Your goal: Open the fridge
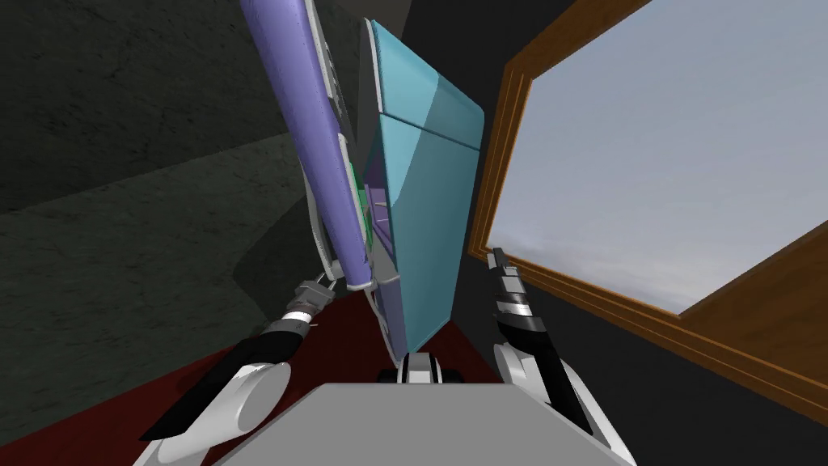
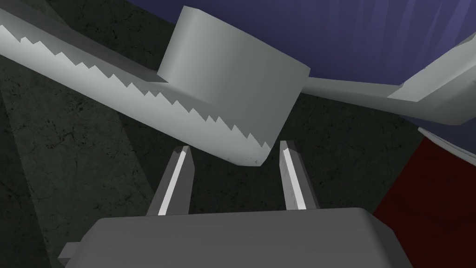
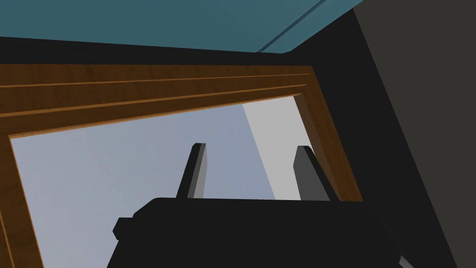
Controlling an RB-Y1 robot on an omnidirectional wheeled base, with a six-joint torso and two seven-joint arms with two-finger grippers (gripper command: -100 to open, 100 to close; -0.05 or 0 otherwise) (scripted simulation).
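Fridge (image 1: 428, 210) is sitting dead ahead, with its purple door (image 1: 315, 137) standing ajar. Left gripper (image 2: 234, 146) is hanging released at the door's grey handle (image 2: 139, 93). Only the handle's rounded end is sitting between the fingers (image 2: 175, 184), nothing clamped. Risk: pulling like this, that end is likely slipping out, leaving the door stalling half open. Right gripper (image 3: 251, 146) is idling spread by the window (image 1: 647, 162).

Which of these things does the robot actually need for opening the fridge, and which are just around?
Part of the job: teal fridge, its purple door, the door's grey handle, left gripper open at the handle.
Just around: window, right gripper open beside it, dark red floor.
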